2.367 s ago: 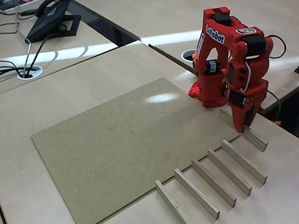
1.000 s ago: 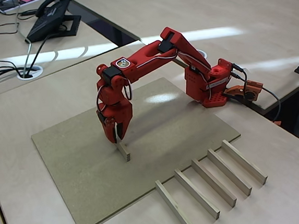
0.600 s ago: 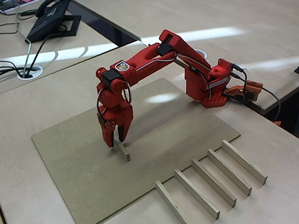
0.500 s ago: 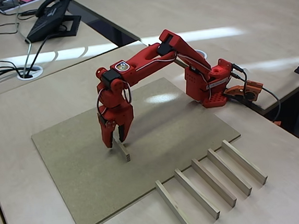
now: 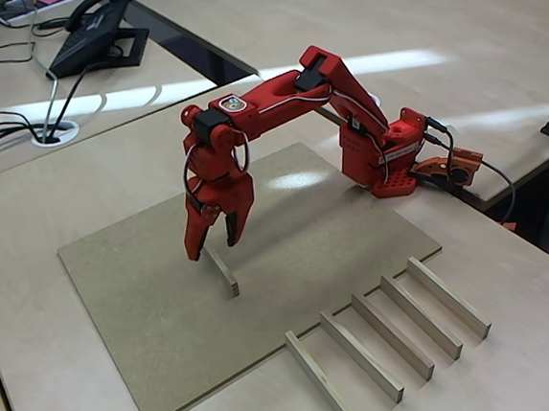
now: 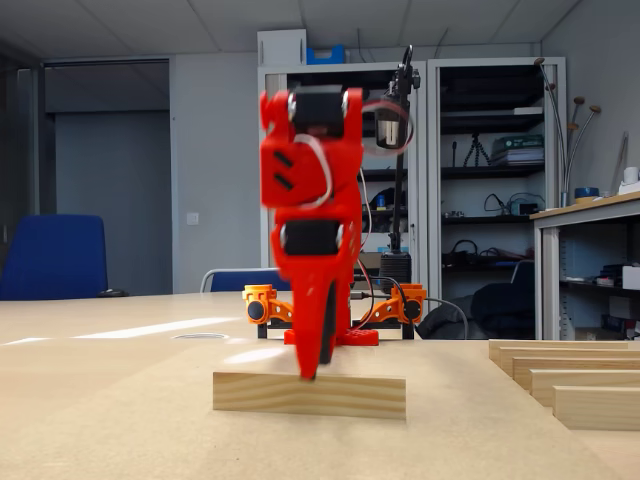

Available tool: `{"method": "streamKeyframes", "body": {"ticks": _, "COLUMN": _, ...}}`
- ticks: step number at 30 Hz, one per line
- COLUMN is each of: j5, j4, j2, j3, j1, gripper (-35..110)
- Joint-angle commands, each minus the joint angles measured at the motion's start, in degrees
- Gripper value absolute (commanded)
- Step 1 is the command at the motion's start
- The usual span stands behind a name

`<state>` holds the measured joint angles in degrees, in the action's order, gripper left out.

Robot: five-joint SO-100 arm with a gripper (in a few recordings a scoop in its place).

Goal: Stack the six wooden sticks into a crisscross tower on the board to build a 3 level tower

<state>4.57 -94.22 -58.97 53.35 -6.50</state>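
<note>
One pale wooden stick [image 5: 225, 272] stands on edge on the brownish board [image 5: 140, 313], near its middle. My red gripper [image 5: 213, 248] hangs open just above the stick's far end, its fingers spread to either side and holding nothing. In the low fixed view the same stick [image 6: 310, 393] stands broadside on the board [image 6: 100, 420], and the gripper [image 6: 313, 366] is seen edge-on at its top edge. Several more sticks [image 5: 392, 335] lie side by side on the pale desk off the board's near right edge, and their ends [image 6: 560, 375] show at the right.
The arm's base [image 5: 381, 162] stands at the board's far right corner, with a cable trailing right. A desk phone [image 5: 96, 34], cords and a round cable hole [image 5: 55, 133] sit at the far left. A dark gap [image 5: 194, 49] splits the desks.
The gripper carried a stick from the right-hand row to the board's middle, set it down, opened, and has now lifted slightly. The stick stays on edge on the board.
</note>
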Motion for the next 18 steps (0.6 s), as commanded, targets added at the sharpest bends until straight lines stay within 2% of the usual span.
{"method": "streamKeyframes", "body": {"ticks": 1, "j5": 2.02, "j4": -3.6, "j2": -9.32, "j3": 0.18, "j1": -3.34, "gripper": 31}}
{"method": "streamKeyframes", "body": {"ticks": 8, "j5": 13.27, "j4": -5.01, "j2": -22.85, "j3": 11.87, "j1": -16.0, "gripper": 30}}
{"method": "streamKeyframes", "body": {"ticks": 18, "j5": 42.36, "j4": 0.35, "j2": -29.18, "j3": 23.47, "j1": -43.86, "gripper": 29}}
